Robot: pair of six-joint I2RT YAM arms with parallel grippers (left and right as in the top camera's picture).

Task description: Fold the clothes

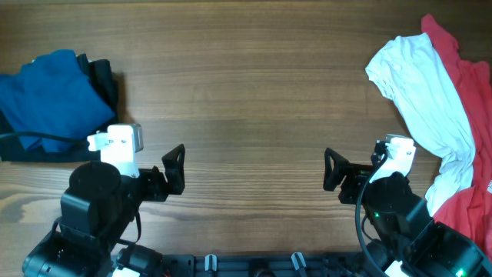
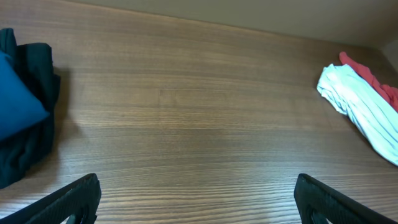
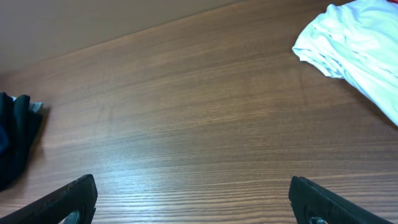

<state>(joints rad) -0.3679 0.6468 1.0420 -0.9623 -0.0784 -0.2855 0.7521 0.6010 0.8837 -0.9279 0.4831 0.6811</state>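
Note:
A folded royal-blue garment (image 1: 50,92) lies on a black one (image 1: 104,81) at the table's left edge; both show in the left wrist view (image 2: 15,93) (image 2: 37,106). A crumpled white garment (image 1: 427,92) lies over a red one (image 1: 473,131) at the right; the white one shows in the left wrist view (image 2: 364,109) and the right wrist view (image 3: 354,46). My left gripper (image 1: 175,169) and right gripper (image 1: 332,171) are both open and empty, high over bare wood near the front edge, apart from all cloth.
The wooden table (image 1: 246,92) spans the view between the two piles. The arm bases sit at the front edge.

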